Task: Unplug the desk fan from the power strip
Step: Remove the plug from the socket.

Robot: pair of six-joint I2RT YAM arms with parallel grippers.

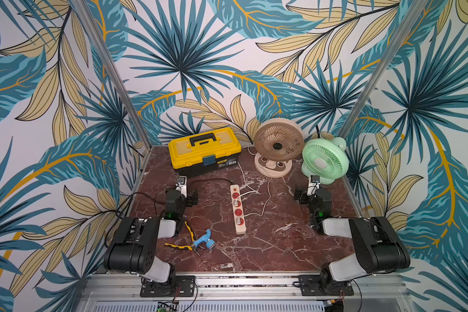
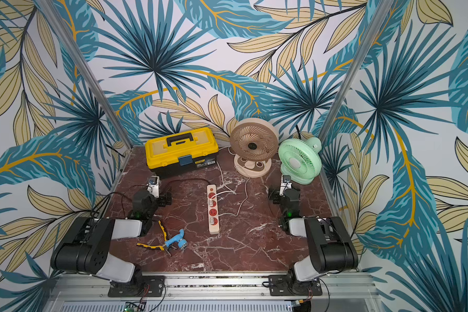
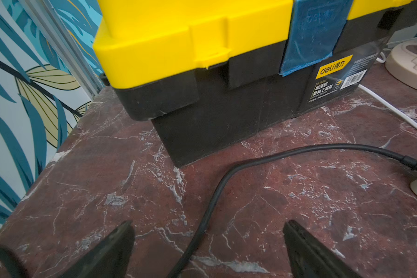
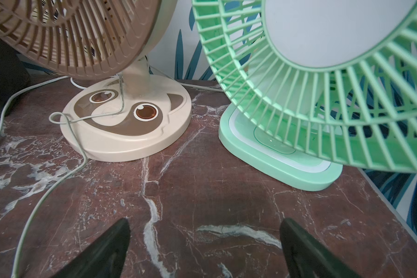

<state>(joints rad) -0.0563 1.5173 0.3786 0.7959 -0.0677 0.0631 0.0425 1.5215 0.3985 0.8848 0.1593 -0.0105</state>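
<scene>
**Top views.** The power strip [image 1: 237, 209] [image 2: 213, 209] lies at the centre of the counter [image 1: 268, 251]. Its length runs from 12 to 6 o'clock, with the button end toward 12. A white cord [image 1: 267, 198] trails off its 3 o'clock side. The yellow toolbox [image 1: 204, 150] stands at 11 o'clock, the beige fan [image 1: 278, 146] at 12 to 1 o'clock and the green fan [image 1: 325, 159] at 2 o'clock. The pliers [image 1: 189, 231] lie at 7 o'clock. The left end effector [image 1: 191, 200] sits at the strip's 9 o'clock and the right end effector [image 1: 299, 195] at its 3 o'clock, both apart from it.

**Left wrist.** The left end effector [image 3: 207, 226] is spread wide and holds nothing. A black cable [image 3: 217, 190] runs across the counter between the fingers, and the toolbox is ahead.

**Right wrist.** The right end effector [image 4: 205, 223] is spread wide and empty. It faces the bases of both fans, which stand side by side.
</scene>
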